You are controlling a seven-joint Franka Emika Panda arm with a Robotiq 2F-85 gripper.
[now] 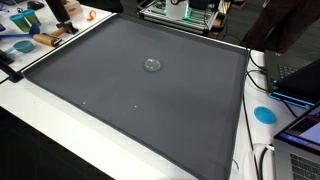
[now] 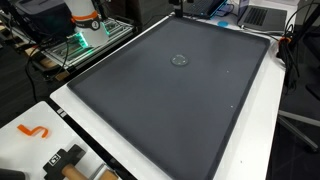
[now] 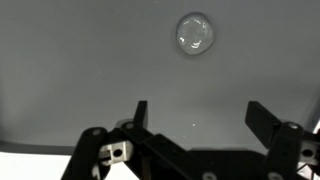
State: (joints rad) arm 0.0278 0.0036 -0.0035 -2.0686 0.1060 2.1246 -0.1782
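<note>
Claw (image 3: 197, 110) spread wide, empty, above dark grey mat (image 3: 60, 60); small clear round glass disc (image 3: 194, 33) lies just beyond, far side. I'd centre over it first, then lower straight.

A small round clear dish (image 3: 194, 33), glossy as glass or plastic, gleams on a large dark grey mat (image 3: 60, 70) with a matt, finely grained face, beyond the matt black fingers and bright metal bolts of the gripper (image 3: 198, 110), the mat lying on a smooth white tabletop (image 1: 60, 140) in an exterior view.

end effector (image 3: 197, 107) | jaws spread wide | empty | both fingers level
</note>
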